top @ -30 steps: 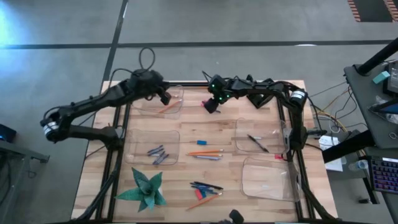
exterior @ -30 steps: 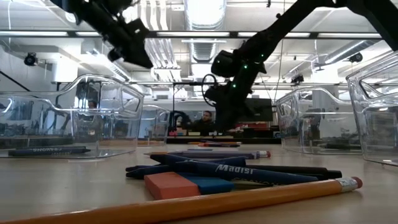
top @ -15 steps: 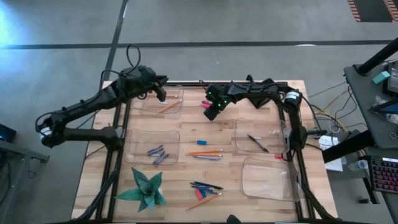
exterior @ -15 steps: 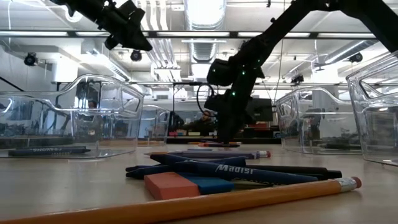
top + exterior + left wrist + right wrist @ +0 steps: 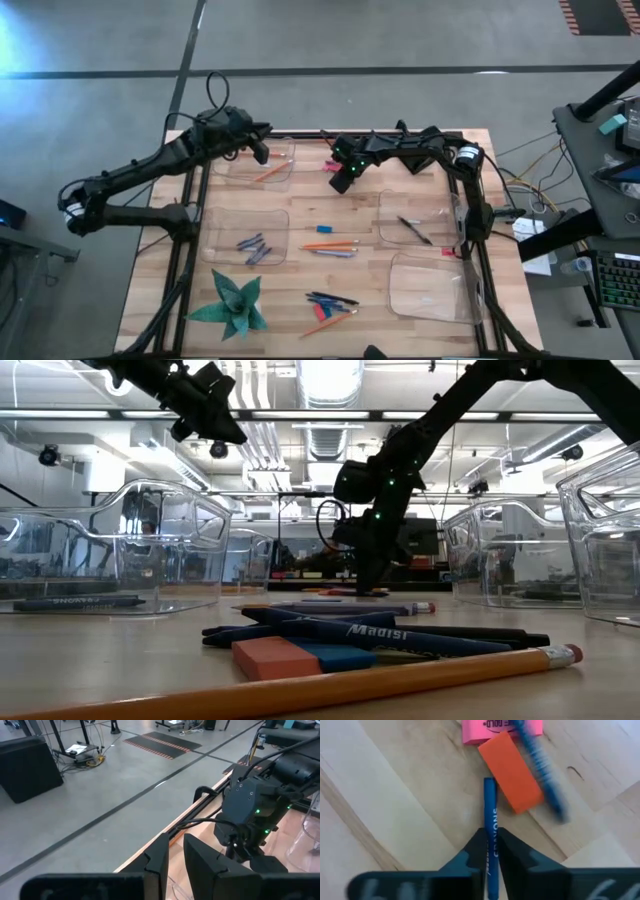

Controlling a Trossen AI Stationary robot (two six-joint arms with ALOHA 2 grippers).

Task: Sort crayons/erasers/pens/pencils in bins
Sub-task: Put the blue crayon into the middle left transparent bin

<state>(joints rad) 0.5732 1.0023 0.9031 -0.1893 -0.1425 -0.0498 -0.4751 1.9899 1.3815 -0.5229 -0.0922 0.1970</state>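
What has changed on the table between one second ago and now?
The left gripper rose a little, above the far-left bin, its fingers nearly together with nothing between them. The right gripper went down onto the far pile and now closes on a blue crayon beside an orange eraser. The other bins, pencils, pens and green star stayed in place.

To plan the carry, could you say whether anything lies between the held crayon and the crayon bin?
Nothing visible does: bare tabletop separates the right end effector, shut on the crayon, from the crayon bin. The left end effector hovers by the pencil bin.
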